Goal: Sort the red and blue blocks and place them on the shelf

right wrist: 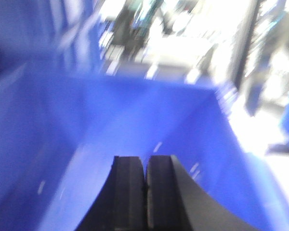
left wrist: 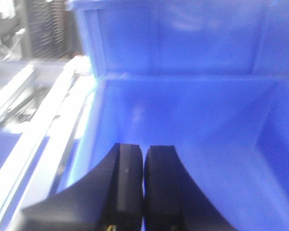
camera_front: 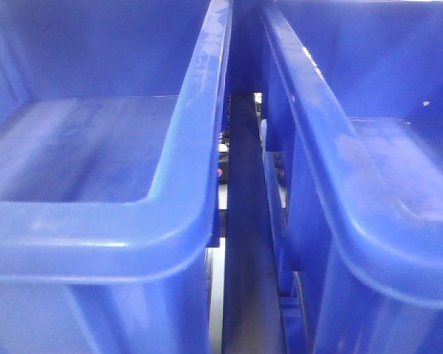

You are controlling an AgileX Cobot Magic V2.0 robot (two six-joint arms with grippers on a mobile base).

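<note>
Neither the red nor the blue block shows in any view, and of the shelf only pale roller tracks (left wrist: 36, 113) appear, running along the left side of the left wrist view beside a blue bin (left wrist: 192, 110). The left gripper (left wrist: 143, 185), at the bottom centre of that view, has its two black fingers pressed together with nothing between them, poised over the bin's interior. The right gripper (right wrist: 145, 192) is likewise closed and empty over another blue bin (right wrist: 111, 120) in a blurred view, while the front view shows two blue bins (camera_front: 96, 147) side by side with a narrow gap between them.
</note>
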